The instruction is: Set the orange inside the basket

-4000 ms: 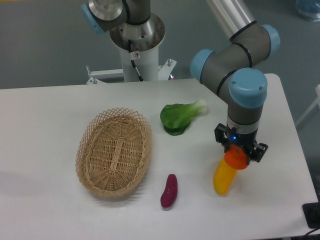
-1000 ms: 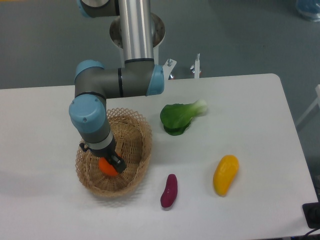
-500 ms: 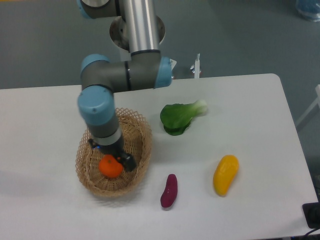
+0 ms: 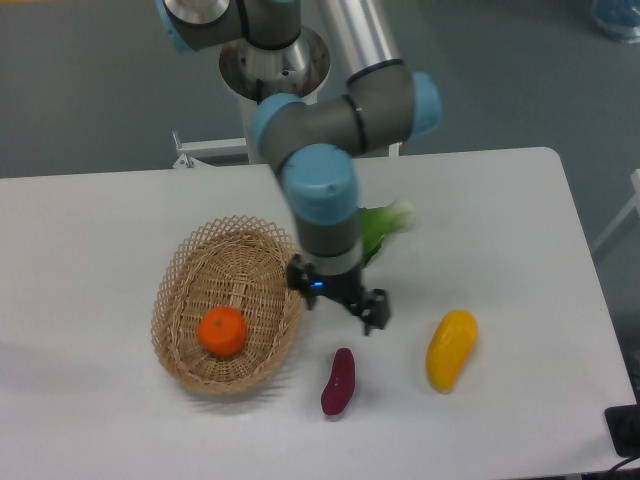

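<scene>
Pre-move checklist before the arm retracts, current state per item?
1. Small round bright-orange fruit lies inside the oval woven wicker basket: ok.
2. Claw empty, nothing carried: ok; it is open.
3. Claw clear of the basket, to the right of its rim: ok.
4. Basket upright on the white table: ok.
5. Purple elongated vegetable just below the claw, not touched: ok, but close.
6. Green leafy vegetable partly hidden behind the arm; contact: cannot tell.
</scene>
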You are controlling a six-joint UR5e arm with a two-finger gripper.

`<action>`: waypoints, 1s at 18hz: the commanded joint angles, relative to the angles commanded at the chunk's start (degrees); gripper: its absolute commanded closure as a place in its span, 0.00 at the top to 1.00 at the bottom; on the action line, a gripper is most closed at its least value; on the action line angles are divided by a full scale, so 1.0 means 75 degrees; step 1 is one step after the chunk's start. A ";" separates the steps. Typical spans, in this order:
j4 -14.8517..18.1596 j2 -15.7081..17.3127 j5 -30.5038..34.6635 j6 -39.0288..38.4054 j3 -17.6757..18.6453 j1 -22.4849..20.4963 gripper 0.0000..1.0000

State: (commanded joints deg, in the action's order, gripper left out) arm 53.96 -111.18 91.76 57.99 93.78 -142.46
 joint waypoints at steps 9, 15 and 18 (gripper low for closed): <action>0.0152 -0.0269 -0.0164 0.2825 -0.0397 -0.1525 1.00; 0.0105 -0.0305 -0.0223 0.2850 -0.0398 -0.1572 1.00; 0.0117 -0.0270 -0.0246 0.2862 -0.0375 -0.1607 1.00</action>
State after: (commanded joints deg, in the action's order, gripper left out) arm 54.84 -113.20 89.91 79.45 90.97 -154.51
